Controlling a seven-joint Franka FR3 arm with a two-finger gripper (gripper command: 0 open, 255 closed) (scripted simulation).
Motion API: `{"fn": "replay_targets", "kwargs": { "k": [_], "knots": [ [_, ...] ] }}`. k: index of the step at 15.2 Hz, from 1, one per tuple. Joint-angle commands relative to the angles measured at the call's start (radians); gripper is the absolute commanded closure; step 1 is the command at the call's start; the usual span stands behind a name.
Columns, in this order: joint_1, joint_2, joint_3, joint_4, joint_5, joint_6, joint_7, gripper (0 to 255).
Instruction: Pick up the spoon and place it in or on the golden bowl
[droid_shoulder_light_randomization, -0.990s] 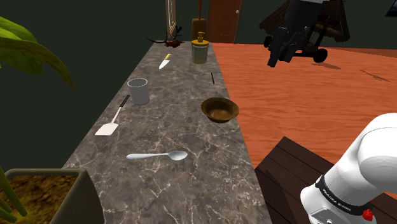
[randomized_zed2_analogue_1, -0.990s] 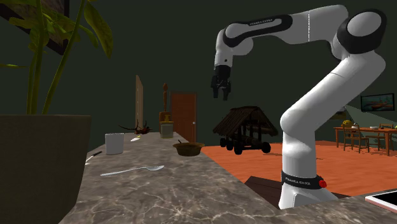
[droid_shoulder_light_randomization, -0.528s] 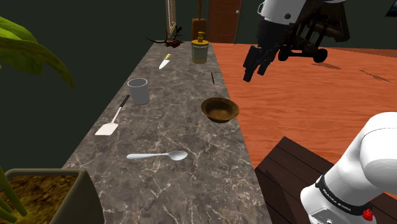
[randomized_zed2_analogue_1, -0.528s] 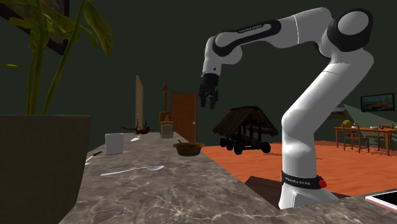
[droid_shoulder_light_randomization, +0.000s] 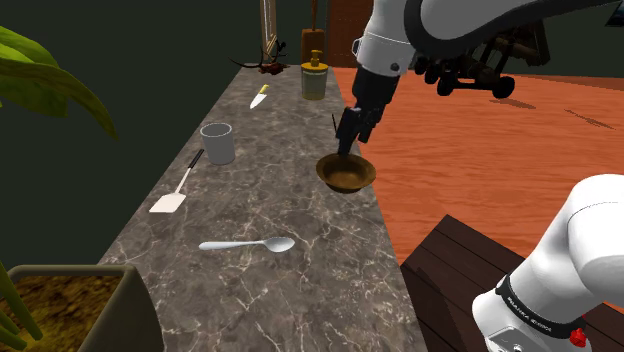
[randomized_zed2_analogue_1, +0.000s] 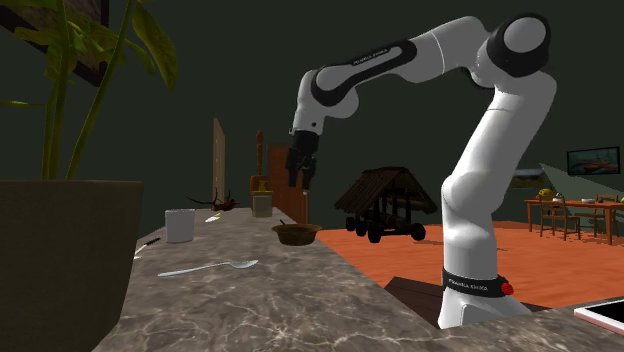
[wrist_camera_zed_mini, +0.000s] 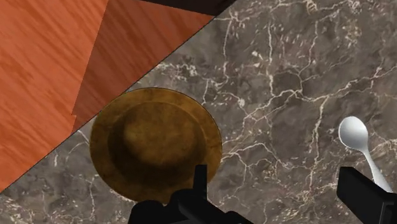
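Observation:
A pale silver spoon (droid_shoulder_light_randomization: 247, 244) lies flat on the marble counter (droid_shoulder_light_randomization: 290, 290), its bowl end pointing to the shoulder view's right. The golden-brown bowl (droid_shoulder_light_randomization: 346, 172) sits empty near the counter's floor-side edge, farther along. My black gripper (droid_shoulder_light_randomization: 348, 136) hangs in the air just above the bowl's far rim, open and holding nothing. From the second exterior view the gripper (randomized_zed2_analogue_1: 298, 178) is well above the bowl (randomized_zed2_analogue_1: 296, 234), with the spoon (randomized_zed2_analogue_1: 210, 267) nearer the camera. In the wrist view the bowl (wrist_camera_zed_mini: 156, 146) lies beside one finger and the spoon (wrist_camera_zed_mini: 356, 137) by the other fingertip (wrist_camera_zed_mini: 366, 191).
A white cup (droid_shoulder_light_randomization: 218, 143), a white spatula (droid_shoulder_light_randomization: 175, 190), a knife (droid_shoulder_light_randomization: 259, 97) and a lidded jar (droid_shoulder_light_randomization: 314, 78) stand farther along the counter. A planter (droid_shoulder_light_randomization: 70, 305) with leaves fills the near corner. Orange wood floor (droid_shoulder_light_randomization: 480, 150) lies beyond the counter edge.
The arm has swung toward the shoulder view's left and come down, carrying the gripper from over the orange floor to just above the bowl. Spoon and bowl have stayed put.

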Motion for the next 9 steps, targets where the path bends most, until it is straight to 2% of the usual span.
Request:
{"fn": "replay_targets", "kwargs": {
  "k": [1,9],
  "knots": [
    [0.02,0.053,0.017,0.016,0.012,0.047,-0.013,0],
    [0.094,0.273,0.093,0.086,0.037,0.233,-0.056,0]
  ]
}}
